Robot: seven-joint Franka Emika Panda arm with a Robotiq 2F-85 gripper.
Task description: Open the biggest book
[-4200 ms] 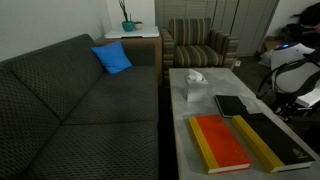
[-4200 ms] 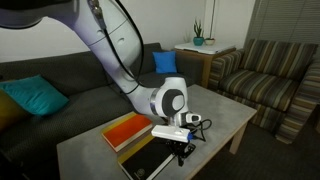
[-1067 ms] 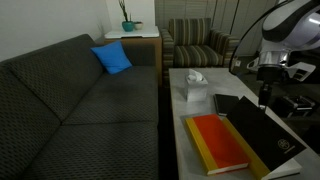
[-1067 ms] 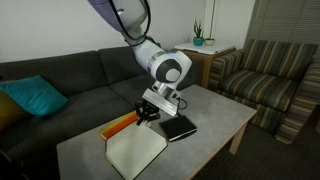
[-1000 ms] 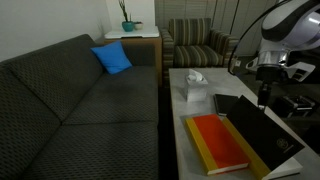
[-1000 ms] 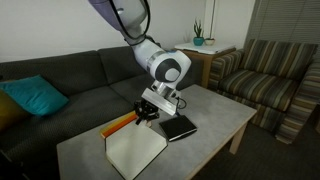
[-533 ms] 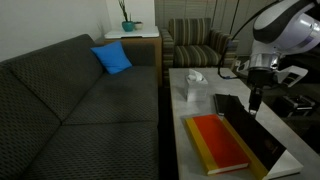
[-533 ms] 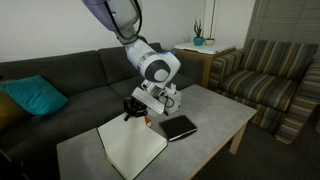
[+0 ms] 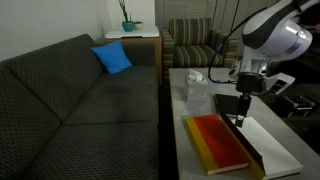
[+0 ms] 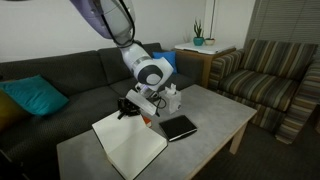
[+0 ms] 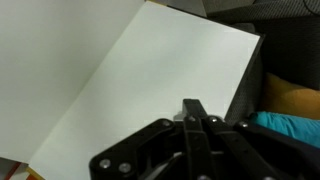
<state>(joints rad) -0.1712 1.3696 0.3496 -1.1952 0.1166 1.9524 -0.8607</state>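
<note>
The biggest book lies open at the near end of the coffee table. Its white pages [image 9: 278, 150] face up, and its cover is raised steeply, white inner side showing [image 10: 128, 146]. That white surface fills the wrist view [image 11: 130, 80]. My gripper [image 9: 240, 112] [image 10: 129, 108] is at the raised cover's upper part. Its fingers [image 11: 193, 110] are pressed together, tips against the white surface, with nothing seen between them. The red-orange book [image 9: 218, 142] lies flat beside the cover. The small black book [image 10: 180, 127] lies farther along the table.
A white tissue box [image 9: 195, 86] stands on the grey table [image 10: 215, 112] behind the books. A dark sofa [image 9: 80, 110] with a blue cushion [image 9: 113, 58] runs along one side. A striped armchair [image 10: 270, 75] stands past the far end.
The cover has swung further up and over toward the red-orange book, baring more white page. My gripper moved with it toward the sofa side. Four seconds ago the book lay closed.
</note>
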